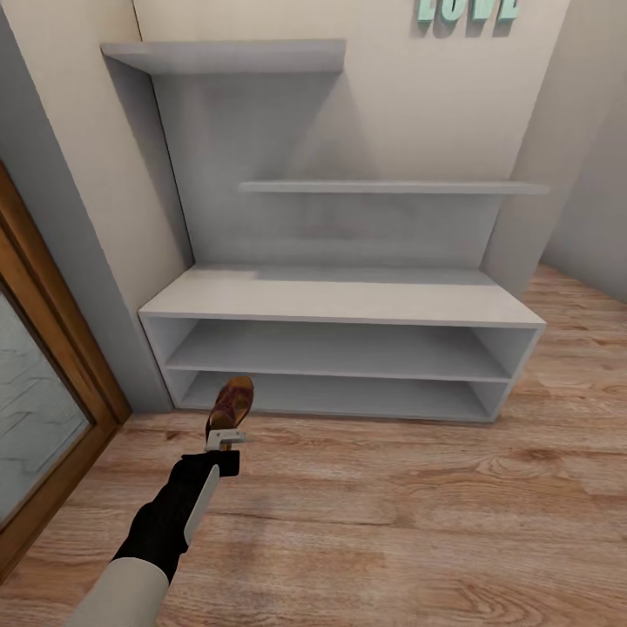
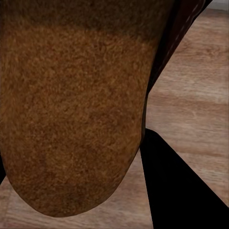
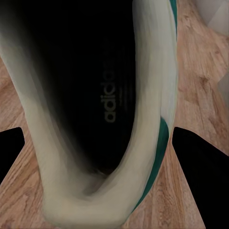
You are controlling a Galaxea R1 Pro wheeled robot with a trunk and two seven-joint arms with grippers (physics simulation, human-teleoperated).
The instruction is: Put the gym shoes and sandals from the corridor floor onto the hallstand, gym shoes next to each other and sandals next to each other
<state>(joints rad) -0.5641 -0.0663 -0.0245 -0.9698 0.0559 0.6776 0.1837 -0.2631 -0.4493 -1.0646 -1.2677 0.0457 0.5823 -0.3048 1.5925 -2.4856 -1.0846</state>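
Nearest the robot, the left arm reaches forward and down over the light brown wood-plank corridor floor [image 1: 392, 522], and its left pincer [image 1: 228, 438] is clamped on a brown leather slip-on sandal with a tan insole [image 1: 232, 402], held off the floor with the toe pointing toward the rack. In the left wrist view the sandal's grainy tan insole [image 2: 71, 109] sits very close to the lens, one dark finger [image 2: 181, 191] beside it, planks beneath.

In the right wrist view the right pincer [image 3: 102, 160] has its two black fingers on either side of a white lace-up gym shoe with green side stripes [image 3: 148, 143], the camera looking straight into the dark opening; it reads as clamped on the shoe's heel end, above the floor.

Just beyond the sandal stands the pale grey-white hallstand [image 1: 340, 300], a low unit with two long open bays, both bare, and two stepped wall shelves above.

Both shoes look light. The sandal's wedge sole should be stiff, so a grip across the heel is sound; its open strap is soft and would give. The sneaker's collar is padded and may flex, so a firm pinch on the heel counter seems wisest.
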